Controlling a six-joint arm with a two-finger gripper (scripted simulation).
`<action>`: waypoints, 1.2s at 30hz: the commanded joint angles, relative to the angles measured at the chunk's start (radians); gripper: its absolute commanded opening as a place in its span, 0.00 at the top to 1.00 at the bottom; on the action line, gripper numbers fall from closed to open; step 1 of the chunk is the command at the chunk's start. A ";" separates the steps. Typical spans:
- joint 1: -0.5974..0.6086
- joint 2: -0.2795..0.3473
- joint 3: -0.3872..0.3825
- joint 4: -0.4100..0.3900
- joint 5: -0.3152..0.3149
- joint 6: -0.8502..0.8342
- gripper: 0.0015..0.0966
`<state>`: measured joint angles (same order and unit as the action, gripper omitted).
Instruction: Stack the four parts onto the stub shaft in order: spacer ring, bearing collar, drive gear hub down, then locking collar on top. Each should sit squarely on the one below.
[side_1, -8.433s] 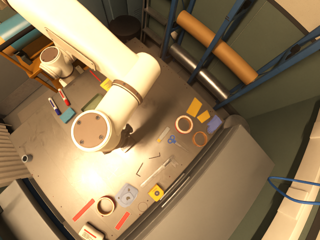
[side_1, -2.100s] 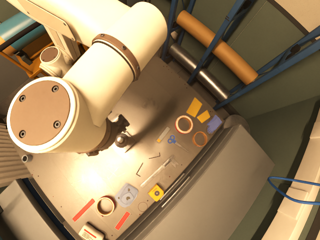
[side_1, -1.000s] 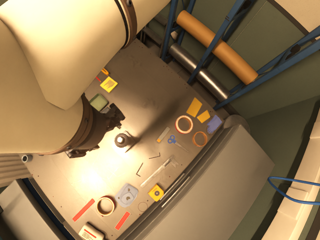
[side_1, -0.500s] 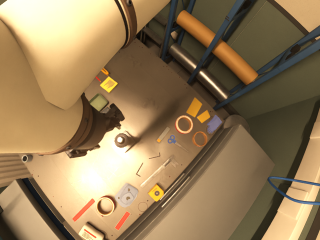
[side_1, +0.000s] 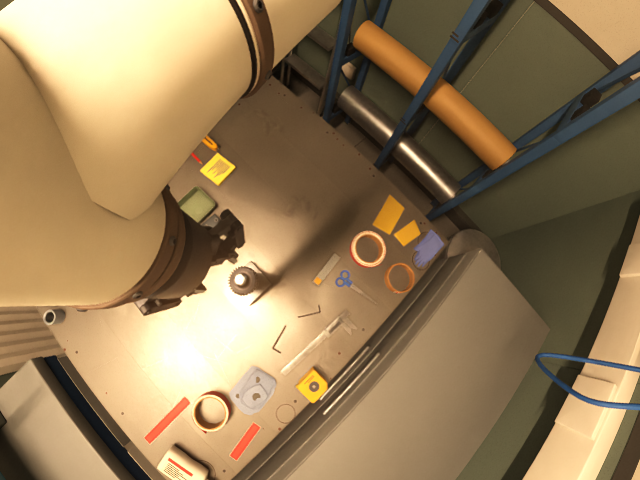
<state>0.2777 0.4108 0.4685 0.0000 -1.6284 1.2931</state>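
The drive gear (side_1: 241, 281), dark and toothed with a bright centre, sits on the stub shaft near the middle of the bench. I cannot tell what lies beneath it on the shaft. My gripper (side_1: 227, 238) stands just left of and behind the gear, mostly hidden by the arm's wrist. It is open and holds nothing. No locking collar shows apart from the stack.
The large cream arm (side_1: 103, 129) covers the bench's left side. Loose tape rings (side_1: 368, 249), (side_1: 399, 277), (side_1: 211, 412), scissors (side_1: 345, 281), hex keys (side_1: 279, 338), a caliper (side_1: 318, 343) and yellow pads (side_1: 311, 385) lie right of and in front of the shaft.
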 commanded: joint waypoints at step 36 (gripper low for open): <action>-0.852 -0.056 -0.346 0.000 0.293 -0.467 0.38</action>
<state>-0.5813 0.3562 0.1183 0.0000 -1.3337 0.8238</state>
